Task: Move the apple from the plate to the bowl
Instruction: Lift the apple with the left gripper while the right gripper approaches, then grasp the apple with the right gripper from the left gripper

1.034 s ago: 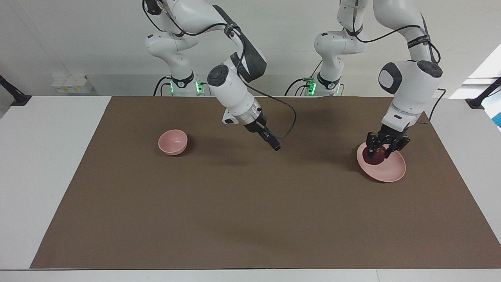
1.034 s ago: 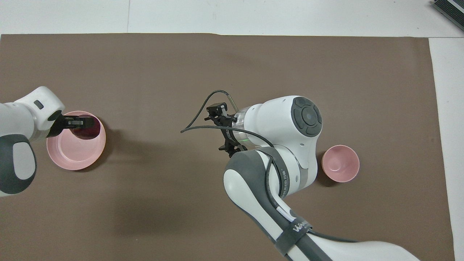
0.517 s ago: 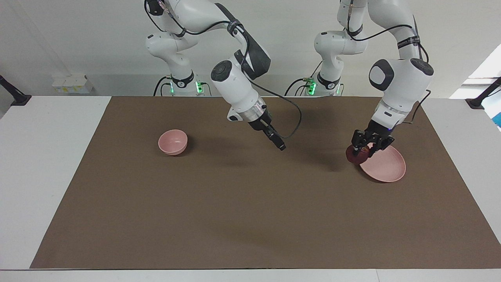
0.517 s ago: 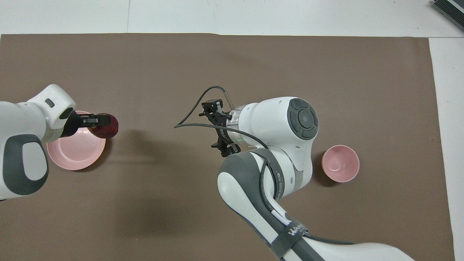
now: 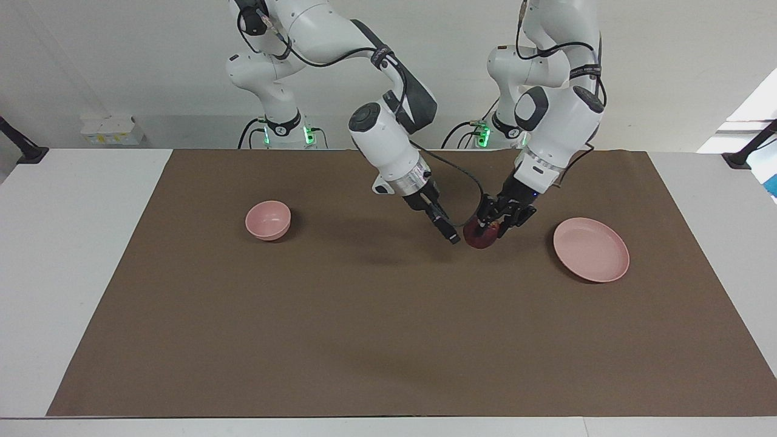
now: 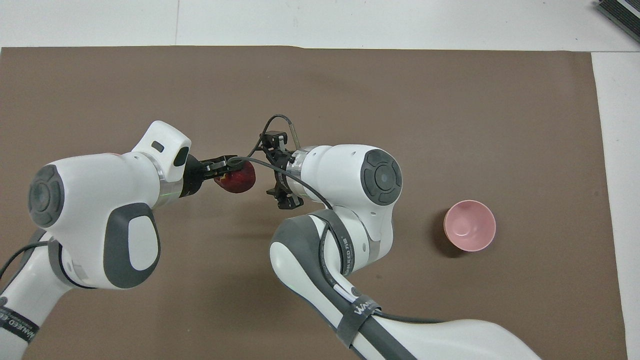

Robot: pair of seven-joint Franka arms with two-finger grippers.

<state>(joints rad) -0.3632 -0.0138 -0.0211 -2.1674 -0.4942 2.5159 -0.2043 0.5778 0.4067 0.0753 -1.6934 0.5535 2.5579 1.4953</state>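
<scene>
My left gripper (image 5: 489,226) is shut on the dark-red apple (image 5: 479,237) and holds it well above the brown mat, between the plate and the bowl. The apple (image 6: 236,178) and the left gripper (image 6: 223,167) also show in the overhead view. The pale-pink plate (image 5: 592,250) lies bare toward the left arm's end; in the overhead view my left arm covers it. The small pink bowl (image 5: 268,220) stands empty toward the right arm's end and also shows in the overhead view (image 6: 469,225). My right gripper (image 5: 450,235) hangs over the mat right beside the apple.
The brown mat (image 5: 364,340) covers most of the white table. Both arms lean in over the middle of the mat. A cable loops from the right wrist close to the apple. A dark object (image 6: 622,12) lies at the table's corner farthest from the robots.
My left gripper lifted the apple off the plate and carried it toward the middle of the table. My right gripper moved toward it and now hangs beside the apple.
</scene>
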